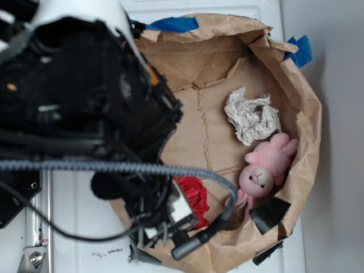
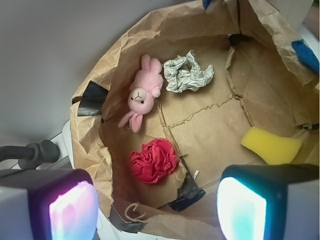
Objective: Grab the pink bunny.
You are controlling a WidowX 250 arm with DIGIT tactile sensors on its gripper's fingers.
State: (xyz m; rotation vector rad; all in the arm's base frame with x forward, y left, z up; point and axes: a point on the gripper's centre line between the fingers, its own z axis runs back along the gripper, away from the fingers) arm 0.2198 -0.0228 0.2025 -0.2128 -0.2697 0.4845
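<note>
So the end effector is parked up above the near edge of a rolled-down brown paper bag, and in the wrist view its two fingers sit at the bottom corners, wide apart with nothing between them. The left pad glows pinkish, the right one more teal.

The pink bunny is lying on the bag floor ahead of the end effector and a bit to the left, tucked up against the far-left bag wall. It's face up, legs pointing away from the end effector, ears pointing back toward it. Well apart from the fingers, no contact at all.

Just right of the bunny's legs there's a crumpled white paper wad, close beside the bunny. Nearer to the end effector, roughly straight ahead and below the bunny, sits a wrinkly red cloth ball. Off to the right, near the right finger, is a yellow sponge against the bag wall.

From the exterior view the black arm blocks most of the left side, with a grey cable looping across it. The bag has black tape and blue tape stuck on its rim, and it's sitting on a white worktop.
</note>
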